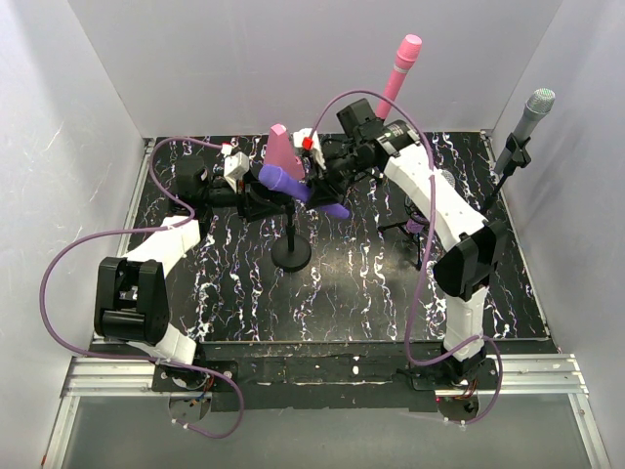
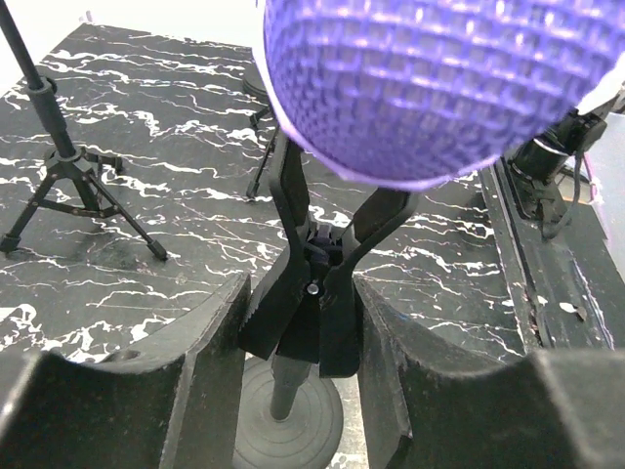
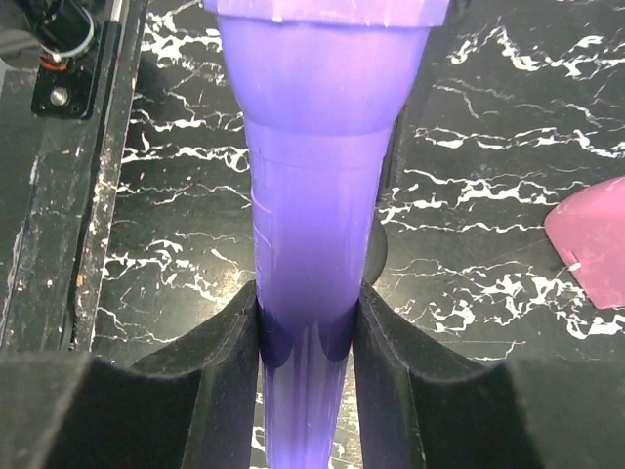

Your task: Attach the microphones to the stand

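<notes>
The smooth violet microphone is held tilted just over the open spring clip of the round-base stand. Its mesh head fills the top of the left wrist view. My left gripper is shut on the clip's two squeeze handles. My right gripper is shut on the violet microphone's tapered handle. The pink microphone stands clipped at the back. The silver-grey microphone stands clipped at the right. The glittery purple one is mostly hidden under my right arm.
A pink cone-shaped block stands just behind the clip. A black tripod stand is on the marbled mat. White walls close in the back and both sides.
</notes>
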`<state>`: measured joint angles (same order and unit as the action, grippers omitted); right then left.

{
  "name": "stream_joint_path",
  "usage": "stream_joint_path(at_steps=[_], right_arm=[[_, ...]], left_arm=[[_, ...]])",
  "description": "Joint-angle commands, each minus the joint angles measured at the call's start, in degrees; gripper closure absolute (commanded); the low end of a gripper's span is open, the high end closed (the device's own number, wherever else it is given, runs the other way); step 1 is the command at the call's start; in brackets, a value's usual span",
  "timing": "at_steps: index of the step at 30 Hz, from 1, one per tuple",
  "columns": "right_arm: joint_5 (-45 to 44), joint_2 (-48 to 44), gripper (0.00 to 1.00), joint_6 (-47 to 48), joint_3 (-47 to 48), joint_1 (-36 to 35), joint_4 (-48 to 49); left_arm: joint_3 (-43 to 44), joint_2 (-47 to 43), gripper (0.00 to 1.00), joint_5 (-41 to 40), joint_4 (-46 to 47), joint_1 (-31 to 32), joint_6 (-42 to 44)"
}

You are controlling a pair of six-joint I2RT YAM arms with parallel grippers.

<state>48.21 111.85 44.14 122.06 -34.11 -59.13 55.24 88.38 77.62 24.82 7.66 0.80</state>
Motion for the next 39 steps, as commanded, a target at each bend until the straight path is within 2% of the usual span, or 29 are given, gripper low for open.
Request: stream_joint_path(at_steps=[1, 10, 16, 33, 39], right_arm=[[-4.78, 1.96, 0.99, 2.79, 2.39, -2.71, -4.14], [-10.32, 0.91, 0.99, 2.19, 4.85, -4.92, -5.12], [-11.29, -1.28, 0.99, -0.63, 7.75, -5.35, -1.87], [-21.22, 2.31, 0.99, -1.78, 9.43, -10.71, 1.22], [-23.94, 4.42, 0.99, -1.6, 8.64, -11.6, -1.16]], left_arm=[[0.83, -2.95, 0.85, -0.72, -0.12, 0.07, 0.96], [1.62, -3.48, 0.89, -0.72, -2.75, -0.01, 2.54], [3.29, -4.71, 0.92, -1.25, -13.03, 0.07, 10.01], [4.44, -4.62, 0.92, -1.25, -14.1, 0.16, 9.84], [3.91, -5.23, 0.86, -1.34, -11.2, 0.16, 6.94]])
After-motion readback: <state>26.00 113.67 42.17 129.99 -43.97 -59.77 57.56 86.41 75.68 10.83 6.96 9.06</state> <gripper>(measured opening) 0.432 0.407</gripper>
